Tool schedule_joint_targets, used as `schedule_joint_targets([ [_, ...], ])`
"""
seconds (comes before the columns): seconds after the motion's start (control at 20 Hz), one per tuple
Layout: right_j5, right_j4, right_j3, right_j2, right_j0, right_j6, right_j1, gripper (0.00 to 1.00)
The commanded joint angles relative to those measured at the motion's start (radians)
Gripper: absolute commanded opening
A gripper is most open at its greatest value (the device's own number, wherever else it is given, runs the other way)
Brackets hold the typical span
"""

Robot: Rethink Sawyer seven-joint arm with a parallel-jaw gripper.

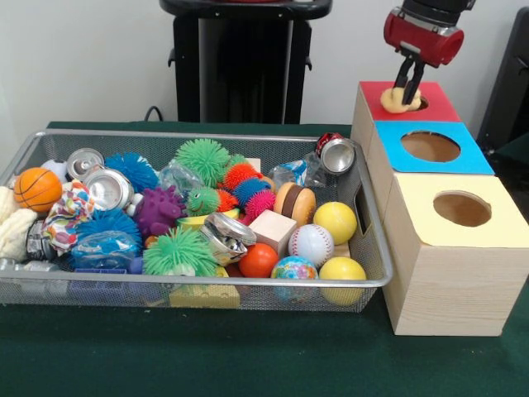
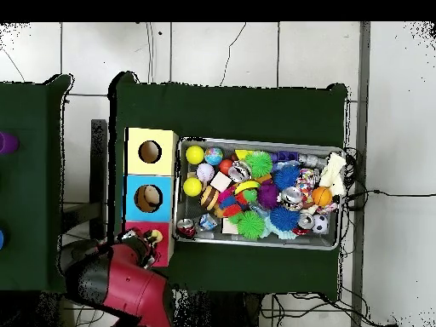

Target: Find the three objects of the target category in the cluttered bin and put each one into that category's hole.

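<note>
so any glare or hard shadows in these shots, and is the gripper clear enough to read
Front view: even light, bright glints on the crushed cans in the bin, only a soft shadow beneath it; the gripper is clear, jaws shut on a tan object over the hole. Overhead view: flat light, gripper poorly resolved.

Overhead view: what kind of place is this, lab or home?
Likely a robot lab test cell. A green-covered table stands on a tiled floor with loose cables, and it carries a staged sorting rig: the bin of toys and three colour-topped boxes.
</note>
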Motion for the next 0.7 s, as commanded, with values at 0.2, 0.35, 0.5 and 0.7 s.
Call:
schedule_joint_targets([
  [0.2,-0.028,0.078,0.034,0.096,0.043,0.31,0.097,0.0],
  [0.35,-0.044,0.093,0.039,0.103,0.049,0.309,0.101,0.0],
  [0.5,-0.065,0.105,0.045,0.11,0.05,0.302,0.109,0.0],
  [0.7,-0.091,0.122,0.051,0.119,0.053,0.302,0.115,0.0],
])
